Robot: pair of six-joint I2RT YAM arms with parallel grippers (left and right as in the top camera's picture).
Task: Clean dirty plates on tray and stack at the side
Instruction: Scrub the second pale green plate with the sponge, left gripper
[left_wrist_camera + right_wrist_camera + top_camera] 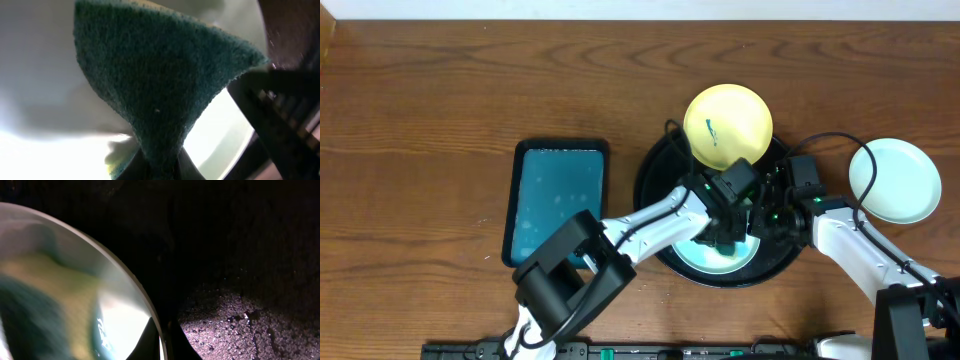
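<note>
The black tray [653, 180] sits right of centre. A pale yellow plate [727, 125] with a teal smear rests on its back rim. One mint-blue plate [718, 263] lies in the tray's front part. My left gripper [724, 236] is shut on a green and yellow sponge [160, 90] and presses it onto that plate [40, 75]. My right gripper [766, 216] is shut on the same plate's rim [161, 342], one finger over the plate [117, 325] and one over the tray floor [240, 315]. The other mint-blue plate [895, 180] lies on the wood table at the right.
A rectangular teal tray [557, 200] lies left of the black tray, next to the left arm. Cables run behind the right arm near the yellow plate. The table's front edge holds the arm bases.
</note>
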